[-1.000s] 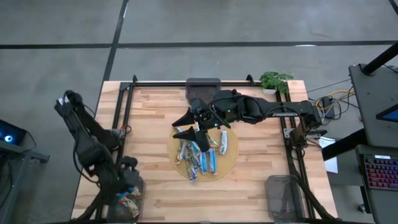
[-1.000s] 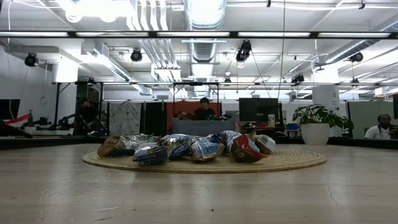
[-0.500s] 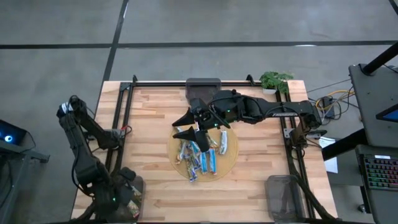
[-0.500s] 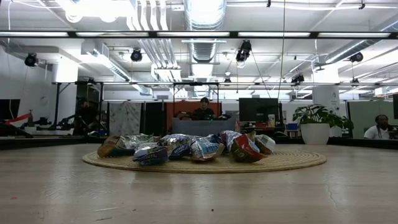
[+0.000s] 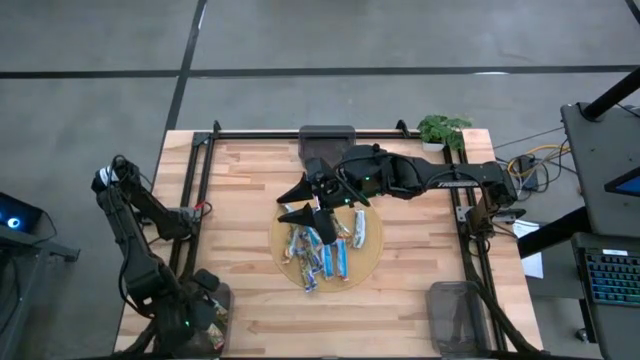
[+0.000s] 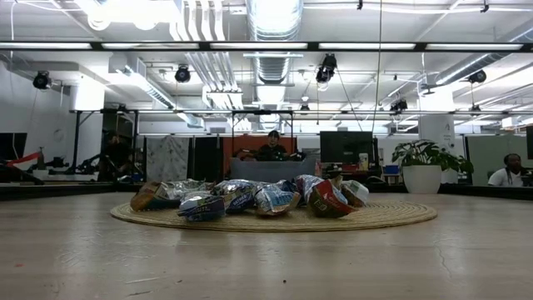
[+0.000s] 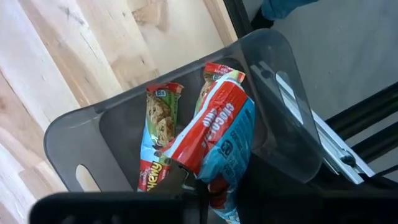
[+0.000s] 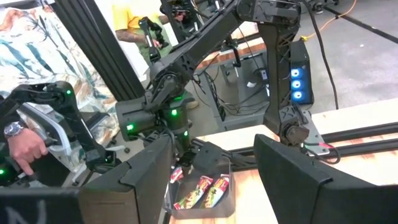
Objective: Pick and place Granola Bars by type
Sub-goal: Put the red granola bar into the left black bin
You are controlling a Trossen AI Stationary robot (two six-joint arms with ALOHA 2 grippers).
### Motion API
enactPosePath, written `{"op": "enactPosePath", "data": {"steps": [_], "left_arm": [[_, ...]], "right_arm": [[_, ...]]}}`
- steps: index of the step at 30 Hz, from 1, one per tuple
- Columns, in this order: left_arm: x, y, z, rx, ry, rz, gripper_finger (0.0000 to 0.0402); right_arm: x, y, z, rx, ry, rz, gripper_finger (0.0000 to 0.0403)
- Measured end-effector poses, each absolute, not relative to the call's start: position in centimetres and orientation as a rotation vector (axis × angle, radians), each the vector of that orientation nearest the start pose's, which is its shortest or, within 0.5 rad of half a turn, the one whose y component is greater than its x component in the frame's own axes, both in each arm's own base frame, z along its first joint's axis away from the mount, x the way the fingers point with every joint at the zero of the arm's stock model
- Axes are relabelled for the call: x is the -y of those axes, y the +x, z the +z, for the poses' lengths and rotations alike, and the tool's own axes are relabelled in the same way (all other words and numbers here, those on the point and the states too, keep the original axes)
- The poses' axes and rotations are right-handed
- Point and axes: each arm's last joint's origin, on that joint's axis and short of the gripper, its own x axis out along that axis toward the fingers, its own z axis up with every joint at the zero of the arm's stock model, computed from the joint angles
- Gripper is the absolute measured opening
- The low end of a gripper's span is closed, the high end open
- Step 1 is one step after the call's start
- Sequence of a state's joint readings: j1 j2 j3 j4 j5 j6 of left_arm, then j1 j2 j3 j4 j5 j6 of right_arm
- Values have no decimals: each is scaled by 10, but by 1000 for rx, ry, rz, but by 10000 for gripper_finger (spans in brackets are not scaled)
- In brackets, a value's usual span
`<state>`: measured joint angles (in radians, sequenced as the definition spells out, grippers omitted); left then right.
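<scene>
Left pincer over corner bin, right pincer above mat pile.

High view: granola bars (image 5: 325, 250) heaped on round woven mat (image 5: 370, 262) mid table (image 5: 240, 190); right pincer (image 5: 308, 208) hangs above the mat's far edge, fingers wide, empty; left pincer (image 5: 205, 312) over grey bin (image 5: 222, 296) at the near-left corner. Low view: bars on mat, no arms. Left wrist: red-and-blue bar in the grip, above bars (image 7: 214, 134) in the bin. Right wrist: fingers (image 8: 140, 171) spread.

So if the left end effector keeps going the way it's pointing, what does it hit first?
Probably the granola bars lying in the grey bin, right beneath the red and blue one the left end effector holds; depth is unclear.
</scene>
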<state>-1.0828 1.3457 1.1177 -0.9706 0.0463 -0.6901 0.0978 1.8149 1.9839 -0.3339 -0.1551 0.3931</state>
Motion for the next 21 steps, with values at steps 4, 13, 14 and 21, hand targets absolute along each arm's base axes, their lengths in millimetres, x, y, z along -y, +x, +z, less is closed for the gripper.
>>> {"op": "enactPosePath", "data": {"steps": [4, 13, 14, 21], "left_arm": [[219, 115, 272, -1340, 67, -547, 83], [218, 114, 271, -1360, 69, -549, 132], [218, 114, 271, -1365, 68, -551, 132], [217, 112, 270, -1404, 73, -578, 121]], "right_arm": [[-45, 408, 444, -212, 395, 217, 219], [-45, 408, 444, -213, 395, 217, 219], [-45, 408, 444, -213, 395, 217, 219], [-45, 408, 444, -213, 395, 217, 219]]}}
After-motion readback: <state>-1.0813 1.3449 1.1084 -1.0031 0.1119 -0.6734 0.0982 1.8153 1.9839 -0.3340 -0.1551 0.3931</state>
